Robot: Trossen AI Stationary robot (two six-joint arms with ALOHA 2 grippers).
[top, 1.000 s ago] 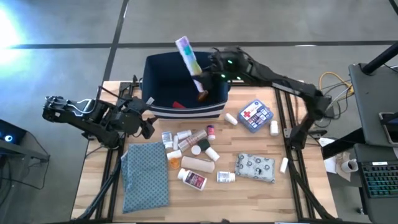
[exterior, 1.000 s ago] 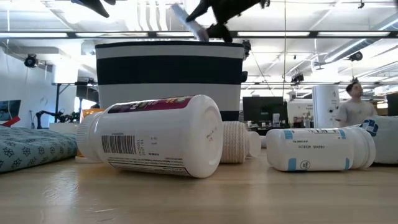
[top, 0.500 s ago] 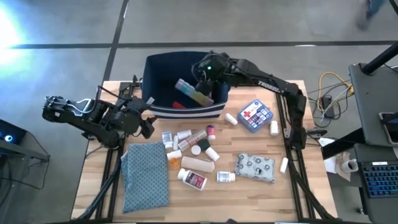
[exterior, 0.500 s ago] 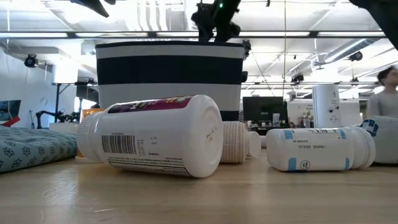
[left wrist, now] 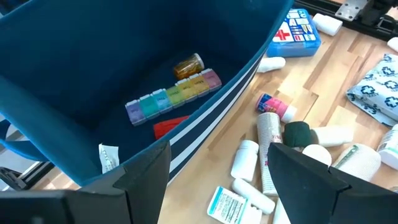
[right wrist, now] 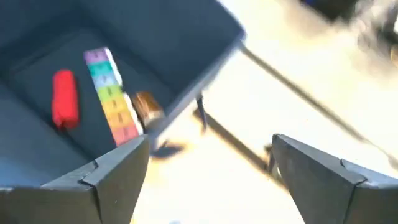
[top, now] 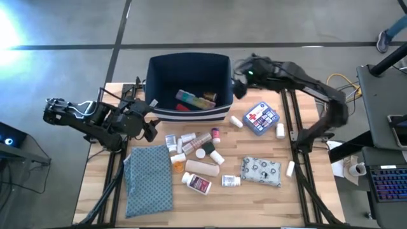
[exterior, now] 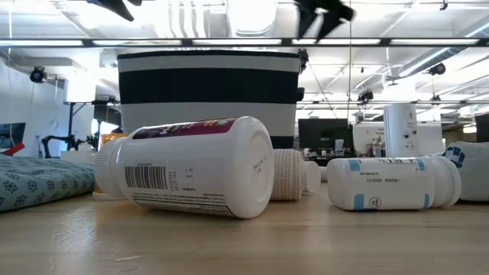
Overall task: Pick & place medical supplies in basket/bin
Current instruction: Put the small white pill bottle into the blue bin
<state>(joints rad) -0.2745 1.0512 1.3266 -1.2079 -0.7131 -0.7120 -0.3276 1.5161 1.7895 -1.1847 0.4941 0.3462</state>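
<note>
Wooden slat table under strip-lit workshop; right tool spread, empty; left unclear.

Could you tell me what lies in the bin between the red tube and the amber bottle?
The rainbow pill organizer lies between the red tube and the amber bottle, on the bin's floor; the right wrist view shows it best.

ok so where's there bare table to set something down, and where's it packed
Bare wood runs along the near table edge, in front of the pouch and bottles. Another bare strip lies between the red-cross box and the pouch. It is crowded in the middle, between the bin and the bandage roll. The cloth fills the near left.
</note>
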